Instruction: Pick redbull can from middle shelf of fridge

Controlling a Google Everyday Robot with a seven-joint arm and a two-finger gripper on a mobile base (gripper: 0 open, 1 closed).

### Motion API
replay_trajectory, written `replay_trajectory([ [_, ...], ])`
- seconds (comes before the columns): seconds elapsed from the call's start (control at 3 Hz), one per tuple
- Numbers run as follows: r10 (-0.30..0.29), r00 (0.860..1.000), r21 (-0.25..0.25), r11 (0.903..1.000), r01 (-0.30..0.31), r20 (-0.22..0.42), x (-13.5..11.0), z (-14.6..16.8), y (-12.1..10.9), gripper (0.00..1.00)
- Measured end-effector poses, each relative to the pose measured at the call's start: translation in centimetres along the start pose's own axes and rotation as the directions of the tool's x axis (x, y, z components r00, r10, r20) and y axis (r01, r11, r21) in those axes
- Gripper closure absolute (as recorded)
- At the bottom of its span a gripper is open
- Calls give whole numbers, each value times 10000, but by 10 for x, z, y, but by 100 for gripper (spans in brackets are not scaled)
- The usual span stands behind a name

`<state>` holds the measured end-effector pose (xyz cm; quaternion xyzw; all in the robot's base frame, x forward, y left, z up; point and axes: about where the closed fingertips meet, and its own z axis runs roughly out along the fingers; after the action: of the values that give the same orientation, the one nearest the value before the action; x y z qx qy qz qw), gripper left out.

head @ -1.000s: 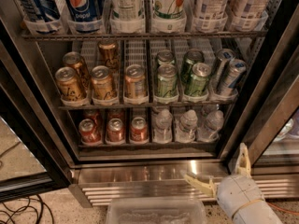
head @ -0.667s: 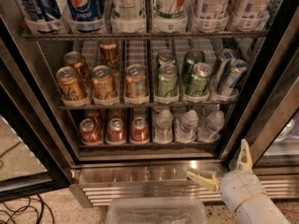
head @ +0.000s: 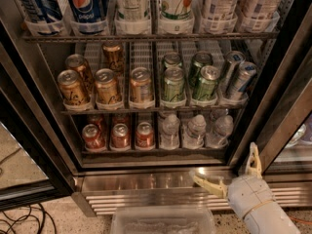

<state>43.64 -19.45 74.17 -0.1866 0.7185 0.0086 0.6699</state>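
1. You see five gold cans (head: 108, 87) at the left of the middle shelf (head: 144, 52) of the fridge (head: 131, 182).
2. Four green cans (head: 173, 84) fill the centre lanes, two in front and two behind.
3. In the rightmost lane, the front redbull can (head: 241, 79) stands with a second one just behind it.
4. The gripper (head: 224, 162) sits low at the right, before the fridge's bottom sill and well below those cans. Its two fingers are spread apart and hold nothing.
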Motion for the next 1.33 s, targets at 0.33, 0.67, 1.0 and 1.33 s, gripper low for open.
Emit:
replay_trajectory([
  [0.33, -324, 9958, 110, 9994, 316, 855, -21, 17, -2, 0],
  [0.67, -744, 9821, 229, 9972, 715, 1730, -43, 33, 0, 0],
  [1.0, -937, 9709, 577, 9949, 829, 2204, -56, 42, -1, 19],
  [1.33, -1038, 9610, 1289, 9890, 725, 2562, -66, 46, -8, 35],
])
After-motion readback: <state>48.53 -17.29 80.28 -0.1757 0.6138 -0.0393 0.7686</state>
